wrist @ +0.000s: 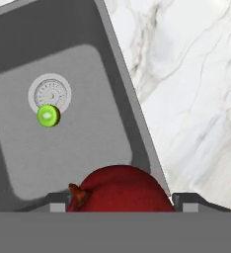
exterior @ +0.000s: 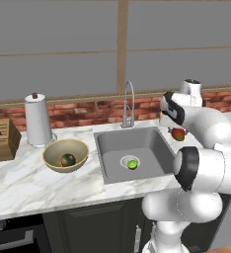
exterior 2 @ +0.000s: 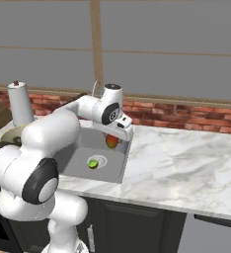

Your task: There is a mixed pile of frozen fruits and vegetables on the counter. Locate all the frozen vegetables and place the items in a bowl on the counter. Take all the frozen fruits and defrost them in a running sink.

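Note:
My gripper (exterior: 178, 130) (exterior 2: 112, 139) (wrist: 120, 203) is shut on the oval red-yellow-green fruit (exterior: 177, 134) (exterior 2: 111, 142) (wrist: 120, 190). It holds the fruit above the right rim of the steel sink (exterior: 142, 143) (exterior 2: 83, 150) (wrist: 63, 153). The bright lime-green ball (exterior: 132, 164) (exterior 2: 93, 163) (wrist: 49, 116) lies in the basin beside the round drain. Left of the sink, the tan-yellow bowl (exterior: 53, 150) stands on the marble counter (exterior: 19, 183) (exterior 2: 186, 158) with the dark green lump (exterior: 68, 159) inside. The red lump is the fruit in my gripper.
The arched faucet (exterior: 129, 101) rises behind the sink, with no water visible. A paper towel roll (exterior: 38, 121) (exterior 2: 19, 104) and a wooden knife block (exterior: 1, 138) stand at the left by the brick wall. Bare marble (wrist: 186, 74) stretches right of the sink.

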